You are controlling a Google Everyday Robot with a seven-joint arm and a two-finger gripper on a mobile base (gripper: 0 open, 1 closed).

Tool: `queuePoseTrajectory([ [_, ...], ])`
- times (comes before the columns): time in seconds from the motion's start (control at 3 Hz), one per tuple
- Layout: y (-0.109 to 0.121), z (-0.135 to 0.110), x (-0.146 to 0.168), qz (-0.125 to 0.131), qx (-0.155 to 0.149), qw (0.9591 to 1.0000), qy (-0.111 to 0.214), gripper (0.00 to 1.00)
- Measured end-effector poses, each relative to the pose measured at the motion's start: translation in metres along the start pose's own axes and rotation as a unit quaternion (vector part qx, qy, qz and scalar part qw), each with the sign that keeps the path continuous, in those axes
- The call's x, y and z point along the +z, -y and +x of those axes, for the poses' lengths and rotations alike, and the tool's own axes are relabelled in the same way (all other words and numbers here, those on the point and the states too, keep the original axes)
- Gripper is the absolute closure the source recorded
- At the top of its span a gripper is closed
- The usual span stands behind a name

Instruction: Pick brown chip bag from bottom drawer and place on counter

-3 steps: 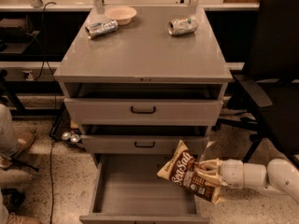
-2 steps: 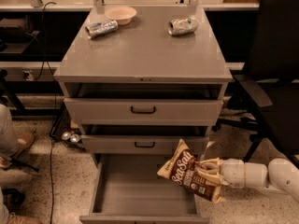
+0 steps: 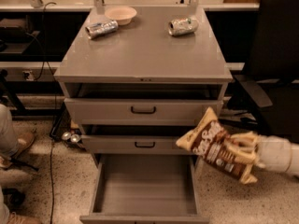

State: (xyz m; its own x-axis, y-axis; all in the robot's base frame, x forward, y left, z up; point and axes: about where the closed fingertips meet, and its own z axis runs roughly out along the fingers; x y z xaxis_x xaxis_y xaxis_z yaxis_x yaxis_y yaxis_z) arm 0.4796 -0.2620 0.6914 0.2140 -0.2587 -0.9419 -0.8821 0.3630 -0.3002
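My gripper (image 3: 239, 149) reaches in from the right edge and is shut on the brown chip bag (image 3: 210, 143), which has tan edges and white lettering. The bag hangs tilted in the air beside the right side of the cabinet, level with the middle drawer. The bottom drawer (image 3: 145, 183) is pulled out wide and its grey inside shows nothing in it. The counter (image 3: 145, 45) is the flat grey top of the cabinet, above and to the left of the bag.
Two crushed silver cans (image 3: 101, 29) (image 3: 182, 25) and a tan bowl (image 3: 121, 15) sit at the back of the counter. The top drawer (image 3: 142, 110) and middle drawer (image 3: 144, 144) stand slightly open. A black chair (image 3: 273, 64) is at right. A person's feet (image 3: 14, 148) are at left.
The bag and my gripper have risen and shifted right, from over the bottom drawer's right edge to beside the middle drawer.
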Motion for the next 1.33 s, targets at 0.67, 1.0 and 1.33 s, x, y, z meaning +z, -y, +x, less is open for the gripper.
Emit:
queuePoseTrajectory([
  [0.67, 0.030, -0.072, -0.020, 0.011, -0.064, 0.9978, 0.018, 1.00],
  [1.0, 0.029, -0.071, -0.016, 0.012, -0.059, 0.9979, 0.024, 1.00],
  [1.33, 0.053, -0.088, -0.012, 0.019, -0.074, 0.9959, 0.047, 1.00],
])
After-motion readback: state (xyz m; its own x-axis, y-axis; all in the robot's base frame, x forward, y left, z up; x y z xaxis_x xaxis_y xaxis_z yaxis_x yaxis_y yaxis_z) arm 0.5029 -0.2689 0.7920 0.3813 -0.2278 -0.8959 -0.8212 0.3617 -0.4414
